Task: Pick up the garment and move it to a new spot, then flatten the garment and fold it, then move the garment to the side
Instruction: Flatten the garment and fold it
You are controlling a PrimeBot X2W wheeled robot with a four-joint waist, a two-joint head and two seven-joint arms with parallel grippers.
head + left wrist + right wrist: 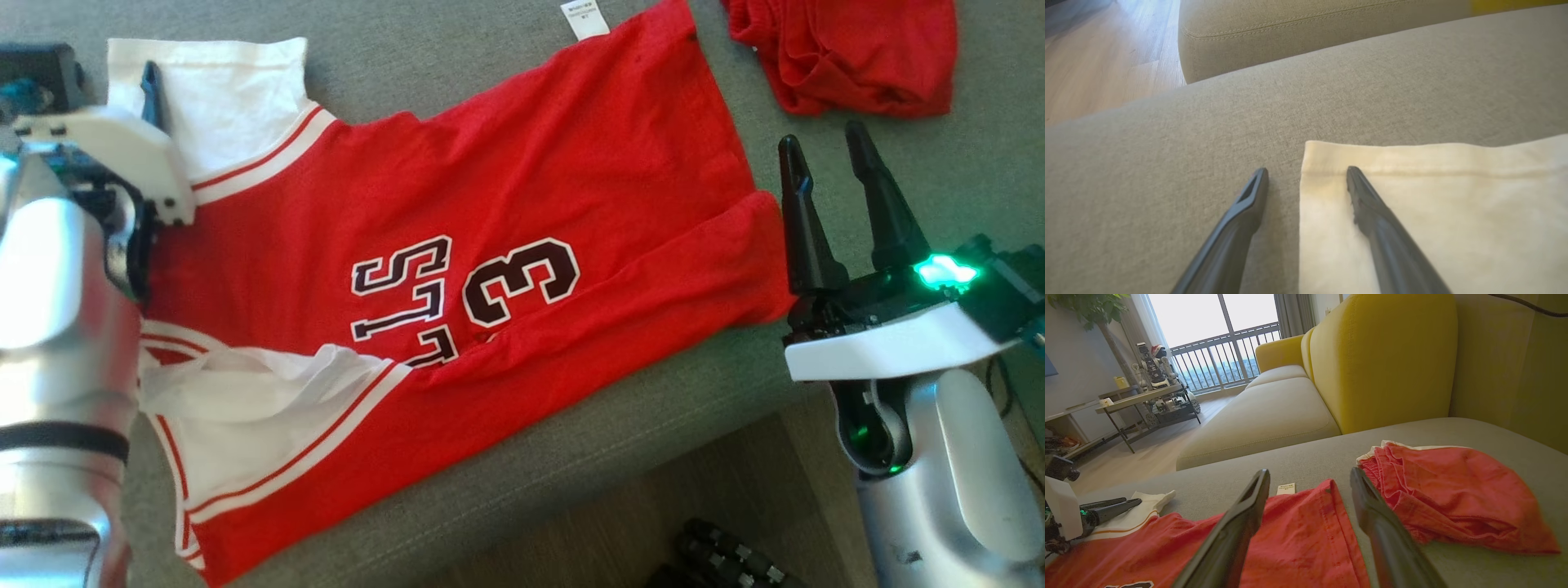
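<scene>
- Head view: a grey sofa seat (490,49) carries a red jersey (571,163) spread across most of it. Its black-and-white lettering and a numeral 3 face up, and the body lies largely flat.
- Right wrist view: a yellow backrest (1384,355) rises behind the seat, beyond the jersey.
- A second, crumpled red garment (849,57) lies apart from the jersey, off its far right corner, with grey cushion showing between the two.
- The far sleeve (229,90), white, lies flat at the jersey's far left corner. The near sleeve (245,408), also white, is bunched and wrinkled at the jersey's near left.
- The jersey's near right edge is turned over on itself into a thick rolled edge (735,253).
- The right gripper (822,137) stands just beside that rolled edge, on the jersey's right, with its two dark fingers spread wide and nothing between them. From its own wrist camera, the fingers frame the jersey's hem corner.
- The left gripper (1307,170) sits at the far sleeve with its jaws wide. One finger is over the white cloth and the other over bare cushion, so they straddle the sleeve's side edge. Whether either finger touches the cloth cannot be told; nothing is pinched.
- A small white label (584,18) lies on the cushion at the jersey's far edge.
</scene>
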